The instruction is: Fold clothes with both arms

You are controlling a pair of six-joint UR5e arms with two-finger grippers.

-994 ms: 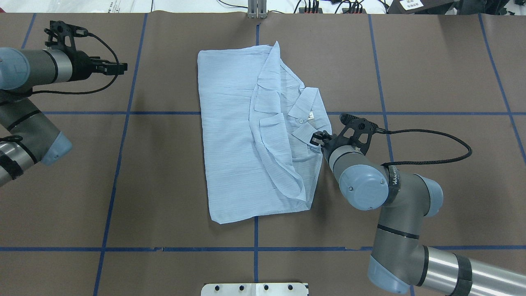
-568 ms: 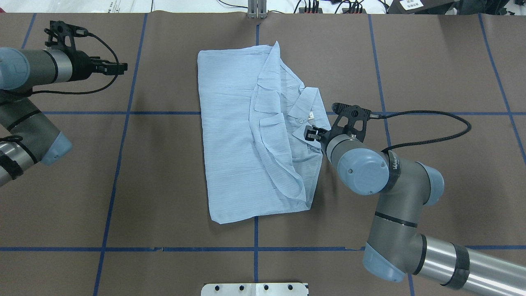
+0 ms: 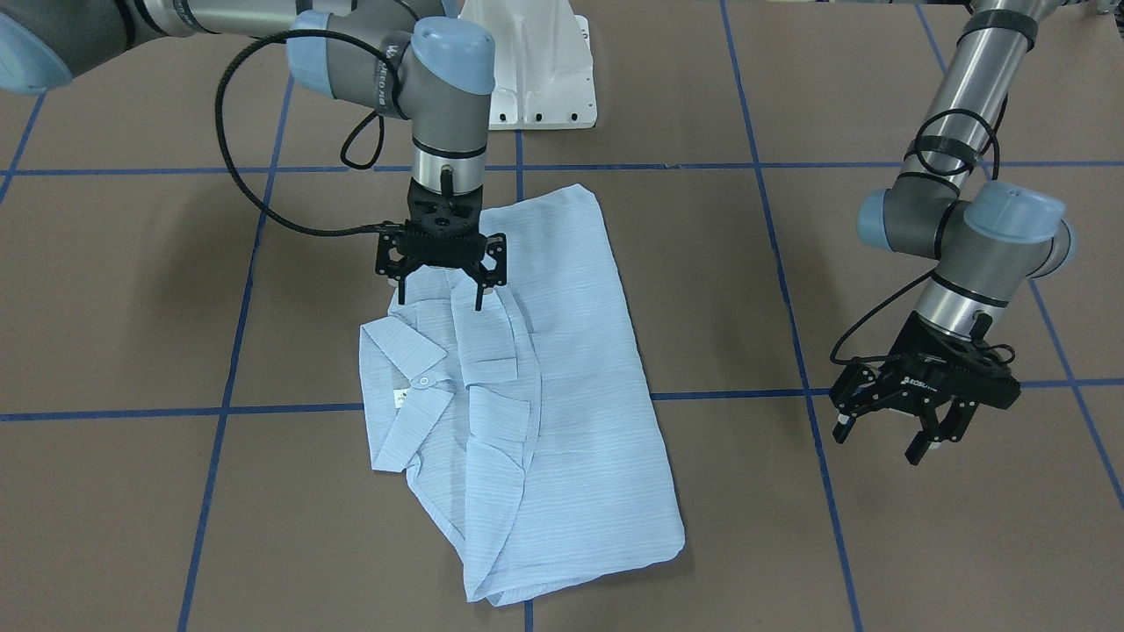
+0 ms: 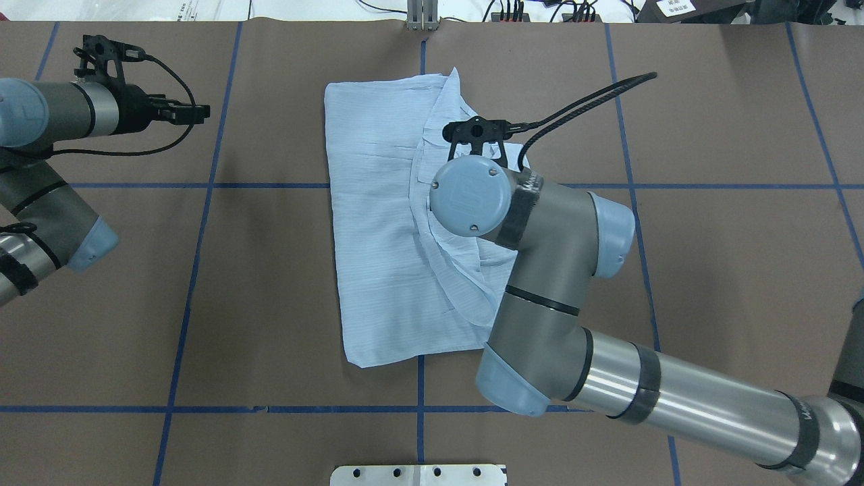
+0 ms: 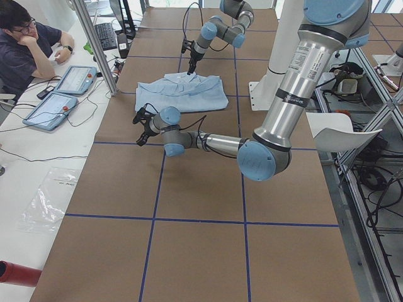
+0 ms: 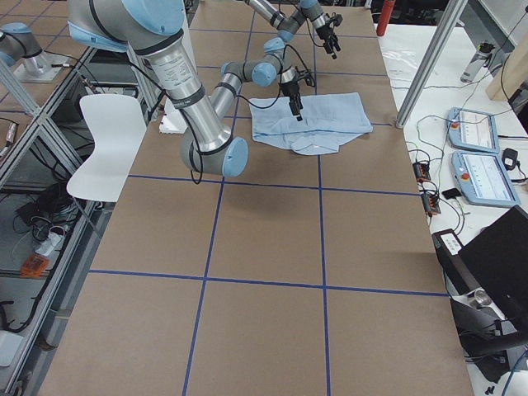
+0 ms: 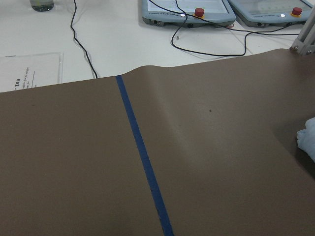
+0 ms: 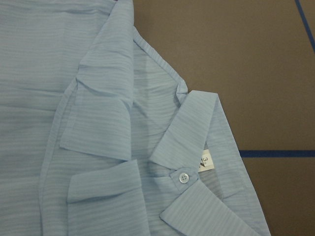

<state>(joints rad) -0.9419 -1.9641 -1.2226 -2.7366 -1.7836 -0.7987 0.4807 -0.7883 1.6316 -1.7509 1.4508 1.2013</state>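
The light-blue shirt (image 3: 562, 351) lies folded into a long rectangle at the table's middle, its collar (image 3: 404, 369) and folded sleeves on top. It also shows in the overhead view (image 4: 371, 202) and fills the right wrist view (image 8: 98, 98), with a white button (image 8: 184, 177). My right gripper (image 3: 441, 298) is open and empty. It points down at a slant just above the shirt, beside the collar. In the overhead view my right arm (image 4: 472, 196) hides it. My left gripper (image 3: 913, 434) is open and empty, hovering over bare table far from the shirt, as the overhead view (image 4: 196, 111) shows.
The white pedestal base (image 3: 536, 70) stands at the robot's side of the table. Blue tape lines (image 4: 202, 185) cross the brown table cover. An operator (image 5: 25, 38) sits past the far edge with teach pendants (image 5: 63, 94). A black cable (image 4: 580, 101) loops from the right wrist.
My right arm has swung from the shirt's right edge in over the shirt, and its gripper now hangs above the collar area. The left arm and the shirt have not moved.
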